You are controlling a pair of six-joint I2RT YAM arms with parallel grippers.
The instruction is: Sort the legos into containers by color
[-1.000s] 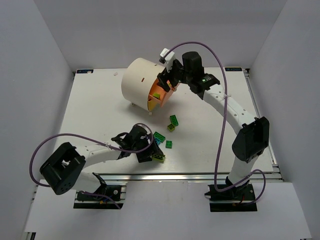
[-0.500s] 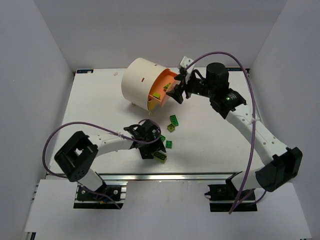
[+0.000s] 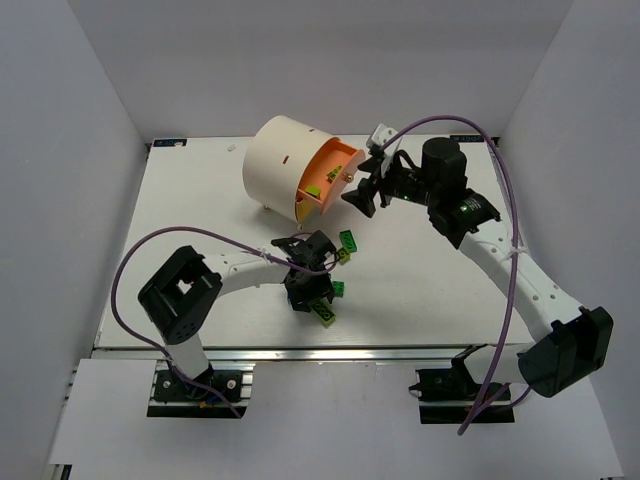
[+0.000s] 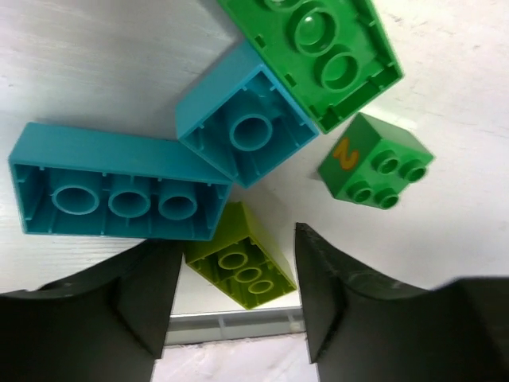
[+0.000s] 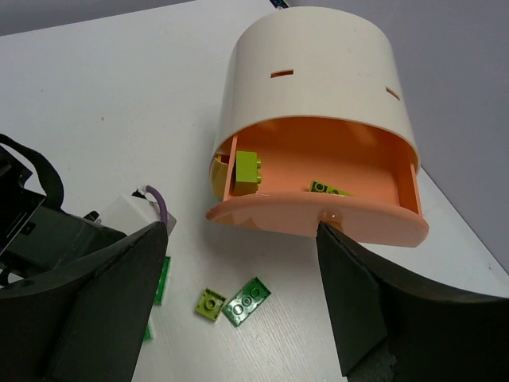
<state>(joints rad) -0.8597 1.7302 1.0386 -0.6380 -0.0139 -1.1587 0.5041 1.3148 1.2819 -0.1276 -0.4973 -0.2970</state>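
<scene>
The cream drum [image 3: 283, 160] lies on its side with an orange drawer [image 3: 338, 165] pulled open; it also shows in the right wrist view [image 5: 318, 79]. The drawer [image 5: 374, 227] holds two yellow-green legos [image 5: 247, 171]. My right gripper [image 3: 359, 197] is open and empty just in front of the drawer's knob [image 5: 328, 215]. My left gripper [image 3: 311, 296] is open, its fingers [image 4: 334, 286] on either side of a yellow-green lego [image 4: 238, 255]. Two cyan legos [image 4: 119, 183], a dark green lego [image 4: 314, 48] and a small green lego [image 4: 374, 163] lie close by.
A dark green lego [image 5: 246, 300] and a small yellow-green lego [image 5: 208, 304] lie on the white table below the drawer, also in the top view [image 3: 348, 239]. The table's near edge [image 3: 330, 348] runs just past the left gripper. Purple cables loop over both arms.
The right gripper backed off a little from the open orange drawer. The left gripper stayed over the lego cluster, now straddling the yellow-green lego.
</scene>
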